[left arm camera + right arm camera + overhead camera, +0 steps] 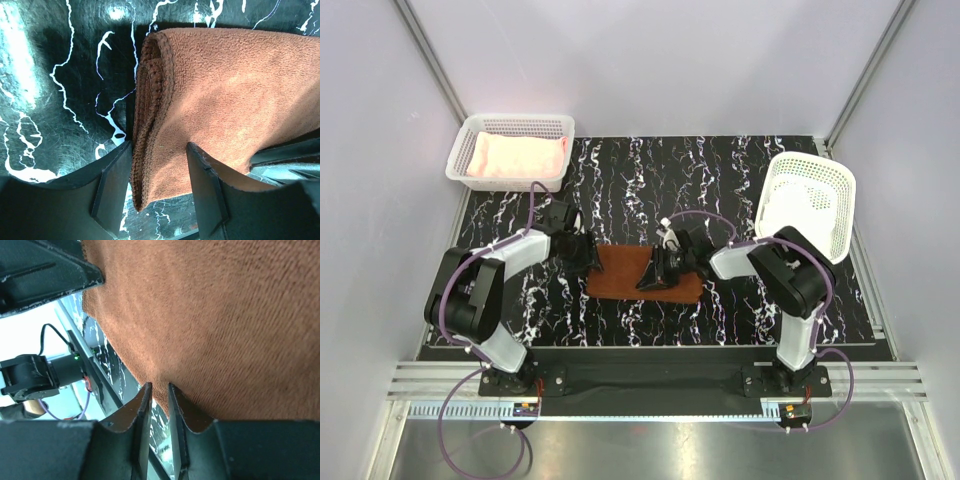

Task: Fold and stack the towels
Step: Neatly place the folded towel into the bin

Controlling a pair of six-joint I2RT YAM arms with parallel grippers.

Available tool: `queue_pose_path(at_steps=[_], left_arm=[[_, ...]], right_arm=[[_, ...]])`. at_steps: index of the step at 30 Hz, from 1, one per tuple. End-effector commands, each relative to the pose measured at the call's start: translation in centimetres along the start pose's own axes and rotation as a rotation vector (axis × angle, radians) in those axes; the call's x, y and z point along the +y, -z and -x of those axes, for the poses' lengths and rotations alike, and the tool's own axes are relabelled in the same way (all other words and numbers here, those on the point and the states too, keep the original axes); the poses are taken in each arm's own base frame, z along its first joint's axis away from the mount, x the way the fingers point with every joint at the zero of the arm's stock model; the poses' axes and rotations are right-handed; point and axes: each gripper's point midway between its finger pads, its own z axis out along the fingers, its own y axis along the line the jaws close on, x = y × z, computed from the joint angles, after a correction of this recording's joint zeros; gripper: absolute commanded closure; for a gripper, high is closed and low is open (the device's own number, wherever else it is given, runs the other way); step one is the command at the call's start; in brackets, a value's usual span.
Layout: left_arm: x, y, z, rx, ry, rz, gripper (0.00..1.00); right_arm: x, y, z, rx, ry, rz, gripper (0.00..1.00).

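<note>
Brown towel [240,100] could slip mid-fold.
Left jaws spread astride its folded edge; right jaws nearly together at the hem, pinch uncertain.

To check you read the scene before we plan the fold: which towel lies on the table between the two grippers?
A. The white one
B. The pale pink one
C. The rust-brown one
C: the rust-brown towel lies flat on the dark marbled table at the middle, while the pale pink towel sits in the far-left basket.
</note>
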Motion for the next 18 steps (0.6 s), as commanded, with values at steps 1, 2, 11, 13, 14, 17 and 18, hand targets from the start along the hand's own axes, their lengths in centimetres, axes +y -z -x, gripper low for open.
queue_pose_path(at_steps=[1, 2, 11, 13, 14, 17, 18], left_arm=[[0.2, -1.1, -0.8, 0.037, 0.009, -0.006, 0.47], [0.1, -1.2, -1.0, 0.046, 0.011, -0.011, 0.48], [-0.1, -1.5, -2.2, 0.075, -0.004, 0.043, 0.92], [-0.4, -0.9, -2.1, 0.077, -0.008, 0.062, 1.0], [-1.1, -0.1, -0.3, 0.028, -0.016, 0.068, 1.0], [-1.7, 1.6, 1.6, -0.003, -0.039, 0.114, 1.0], [-2.8, 2.6, 3.6, -0.048, -0.052, 0.114, 1.0]], right_arm=[[1.2, 1.5, 0.2, -0.027, 0.074, -0.05, 0.73], [3.1, 2.5, 1.4, -0.067, 0.114, -0.033, 0.72], [9.8, 9.1, 4.0, -0.216, 0.231, -0.065, 0.61], [10.3, 9.8, 4.3, -0.233, 0.243, -0.07, 0.59], [10.9, 10.4, 4.5, -0.25, 0.25, -0.072, 0.58], [12.1, 11.7, 5.0, -0.291, 0.276, -0.075, 0.53], [12.3, 12.0, 5.2, -0.301, 0.281, -0.078, 0.52]])
